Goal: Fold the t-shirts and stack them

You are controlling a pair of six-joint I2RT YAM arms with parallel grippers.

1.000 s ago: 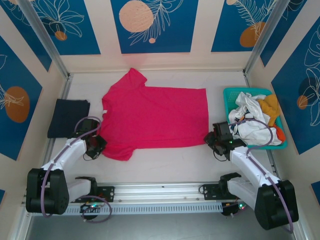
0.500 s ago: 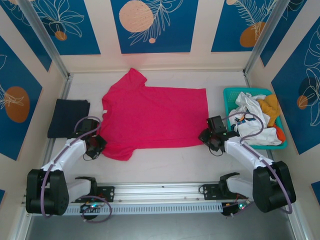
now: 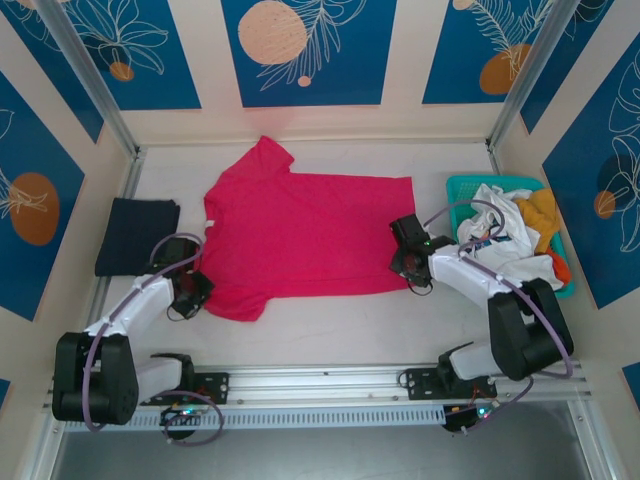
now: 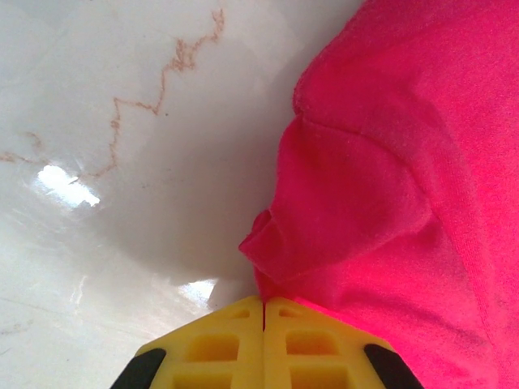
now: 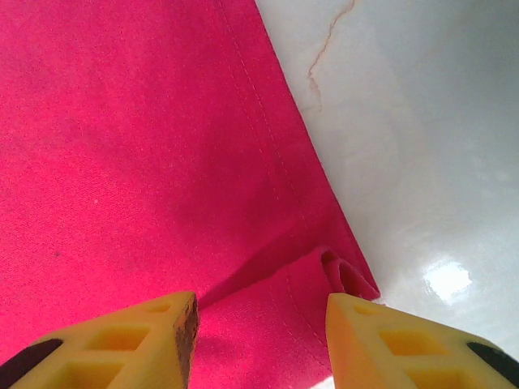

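Swung toward 9 o'clock over the past second: right fingers [image 3: 408,272], away from the teal basket [image 3: 460,190] and in over the 5 o'clock corner of the pink t-shirt [image 3: 310,235]. Seen apart from the right wrist [image 5: 259,316], one on either side of that corner, with the hem [image 5: 122,146] curled into a small fold just ahead of them against the pale surface [image 5: 422,146].

Unmoved at 8 o'clock: left fingers [image 3: 195,290]. Pressed together in the left wrist view [image 4: 263,301] and clamped on the bunched sleeve edge of the pink cloth [image 4: 389,203], glossy surface [image 4: 122,162] off to 9 o'clock.

Spread flat across the middle of the surface [image 3: 330,330]: the pink t-shirt, neck toward 9 o'clock, hem toward 3 o'clock. Folded at 9 o'clock, just beside the left arm: navy t-shirt [image 3: 137,235]. Heaped in the basket at 3 o'clock: white t-shirt [image 3: 495,215] with yellow-orange t-shirt [image 3: 540,212] tucked against it on the 3 o'clock side.
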